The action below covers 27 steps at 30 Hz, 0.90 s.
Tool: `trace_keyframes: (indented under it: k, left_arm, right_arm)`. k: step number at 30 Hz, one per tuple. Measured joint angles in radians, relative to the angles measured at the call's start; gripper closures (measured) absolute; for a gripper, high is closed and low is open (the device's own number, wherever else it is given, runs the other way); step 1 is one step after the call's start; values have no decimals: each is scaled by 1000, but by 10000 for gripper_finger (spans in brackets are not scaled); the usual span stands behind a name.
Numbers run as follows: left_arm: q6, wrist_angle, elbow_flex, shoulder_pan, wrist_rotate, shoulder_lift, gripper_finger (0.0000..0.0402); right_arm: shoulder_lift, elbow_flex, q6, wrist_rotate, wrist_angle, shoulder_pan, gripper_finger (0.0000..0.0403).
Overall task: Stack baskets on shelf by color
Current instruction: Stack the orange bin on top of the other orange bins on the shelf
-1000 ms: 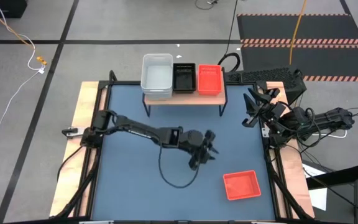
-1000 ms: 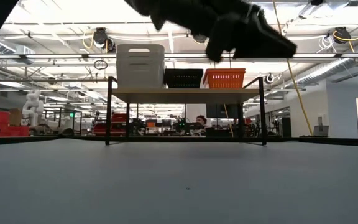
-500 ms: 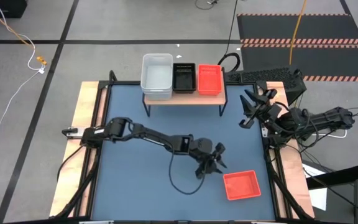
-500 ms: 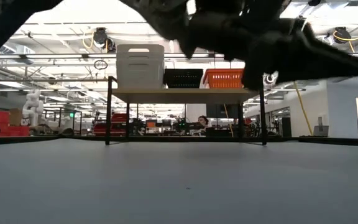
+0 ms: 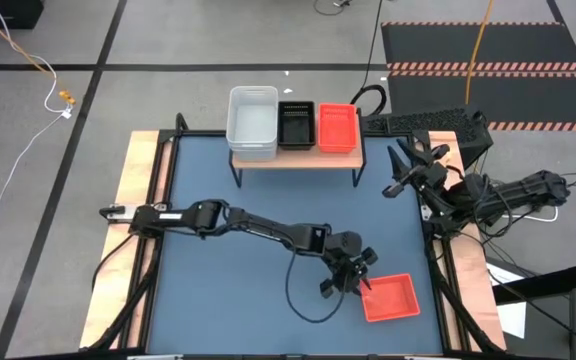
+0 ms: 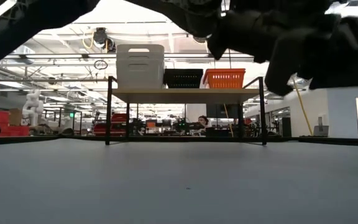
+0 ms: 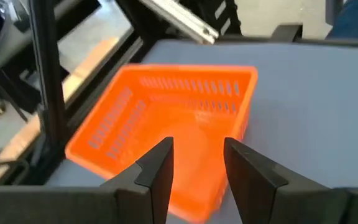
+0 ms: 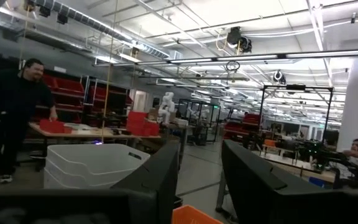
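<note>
Overhead and wrist views of a sorting task near its end. The shelf (image 5: 296,156) stands at the far side of the table (image 5: 218,250) and carries three groups side by side: the white baskets (image 5: 253,122), the black baskets (image 5: 296,124) and the shelved red baskets (image 5: 337,128). The white group rises well above the other two in the low view, which suggests a full stack; how many black and red units are nested cannot be counted from here. One loose red basket (image 5: 391,298) lies on the near right part of the table, open side up. The left gripper (image 5: 350,277) reaches across to it, fingers apart, with one fingertip over the basket's near wall in the left wrist view and nothing yet clamped. The right gripper (image 5: 405,172) waits raised beside the shelf's right end, fingers apart and empty. Remaining work, as judged: grasp the loose basket and set it on the red group.
</note>
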Motion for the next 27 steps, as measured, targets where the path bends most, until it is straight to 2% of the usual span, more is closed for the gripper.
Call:
trace_keyframes:
  k: [10, 15, 18, 23, 25, 27]
  left_arm:
    - [81, -137, -1, 9, -22, 25, 259]
    - [104, -133, -3, 0, -92, 35, 264]
    - [103, -109, -2, -1, -124, 32, 292]
    - [51, -103, -2, 3, -142, 27, 380]
    - [22, -111, -2, 3, -162, 19, 392]
    - [-25, -148, -2, -1, -237, 1, 390]
  right_arm:
    - [-4, 0, -4, -1, 7, 36, 284]
    - [-8, 0, -4, 0, 8, 50, 284]
    - [-8, 0, -4, 0, 8, 60, 284]
    - [-9, 0, -5, 23, 7, 83, 284]
    - [-12, 0, -20, 38, 8, 93, 284]
    - [-14, 0, -28, 61, 8, 104, 284]
